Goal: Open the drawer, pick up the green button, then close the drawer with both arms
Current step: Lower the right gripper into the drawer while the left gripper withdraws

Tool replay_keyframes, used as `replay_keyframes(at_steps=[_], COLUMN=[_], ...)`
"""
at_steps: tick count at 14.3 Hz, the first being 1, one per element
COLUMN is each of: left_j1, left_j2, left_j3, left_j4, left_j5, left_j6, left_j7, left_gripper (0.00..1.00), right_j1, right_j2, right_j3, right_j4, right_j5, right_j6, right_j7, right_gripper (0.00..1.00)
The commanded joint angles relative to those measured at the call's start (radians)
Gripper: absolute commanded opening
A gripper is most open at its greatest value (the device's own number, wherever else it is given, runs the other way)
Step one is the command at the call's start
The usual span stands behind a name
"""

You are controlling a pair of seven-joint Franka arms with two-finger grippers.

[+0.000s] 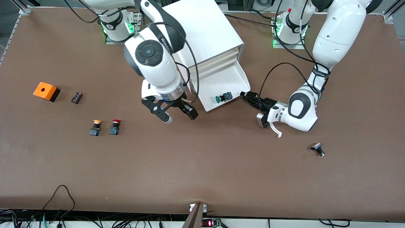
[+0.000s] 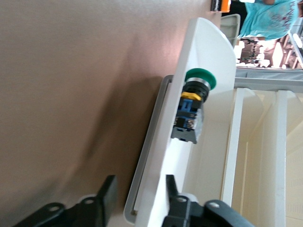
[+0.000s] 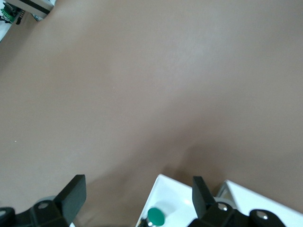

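The lowest drawer [image 1: 221, 79] of the white cabinet [image 1: 202, 31] stands pulled out. The green-capped button [image 1: 222, 97] lies on its side in the drawer, close to the drawer's front wall [image 2: 189, 71]. My left gripper [image 1: 243, 94] is low at the front corner toward the left arm's end. It is open [image 2: 139, 187], one finger outside the front's handle rail and one inside the drawer, with gaps showing. The button [image 2: 194, 111] lies just past those fingers. My right gripper [image 1: 180, 117] hangs open over the table beside the drawer's other front corner. Its wrist view shows the green cap [image 3: 155, 216] between its fingers [image 3: 75, 194].
A yellow-capped button [image 1: 96, 127] and a red-capped button [image 1: 115, 126] lie toward the right arm's end. An orange box [image 1: 46, 91] and a small dark part [image 1: 76, 97] lie farther that way. A small black-and-silver part [image 1: 318, 149] lies toward the left arm's end.
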Motion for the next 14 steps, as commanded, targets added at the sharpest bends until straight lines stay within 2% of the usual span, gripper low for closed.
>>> replay_keyframes(at_steps=[1, 5, 11, 14], left_j1=[0.011, 0.014, 0.001, 0.000], left_j2=[-0.025, -0.091, -0.133, -0.168], left_j3=[0.002, 0.002, -0.015, -0.016], left_j4=[0.054, 0.149, 0.449, 0.561], left_j5=[0.094, 0.267, 0.611, 0.747], left_j6=[-0.023, -0.107, -0.357, -0.408], left_j7=[-0.098, -0.342, -0.758, -0.875], left_gripper=[1.00, 1.00, 1.00, 1.00], right_j1=[0.051, 0.111, 0.216, 0.241], right_j2=[0.054, 0.134, 0.218, 0.253], right_j3=[-0.008, -0.006, -0.008, -0.008], right_j4=[0.052, 0.108, 0.106, 0.106], right_j5=[-0.032, -0.032, -0.032, -0.034], right_j6=[0.013, 0.049, 0.052, 0.059], right_j7=[0.136, 0.318, 0.473, 0.513], right_gripper=[0.99, 0.99, 0.99, 0.99])
